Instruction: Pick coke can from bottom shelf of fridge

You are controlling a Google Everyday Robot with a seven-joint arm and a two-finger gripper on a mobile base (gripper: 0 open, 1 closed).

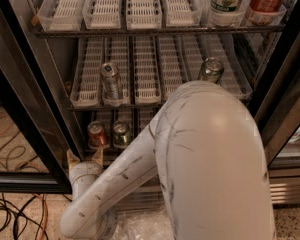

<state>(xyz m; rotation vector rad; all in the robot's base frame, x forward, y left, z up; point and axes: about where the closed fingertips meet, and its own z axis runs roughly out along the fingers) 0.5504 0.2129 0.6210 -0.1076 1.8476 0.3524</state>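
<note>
The arm (210, 159) hides the right of the bottom shelf (146, 118); the claw (85, 157), below the coke can (96, 134), shows only tips.
</note>
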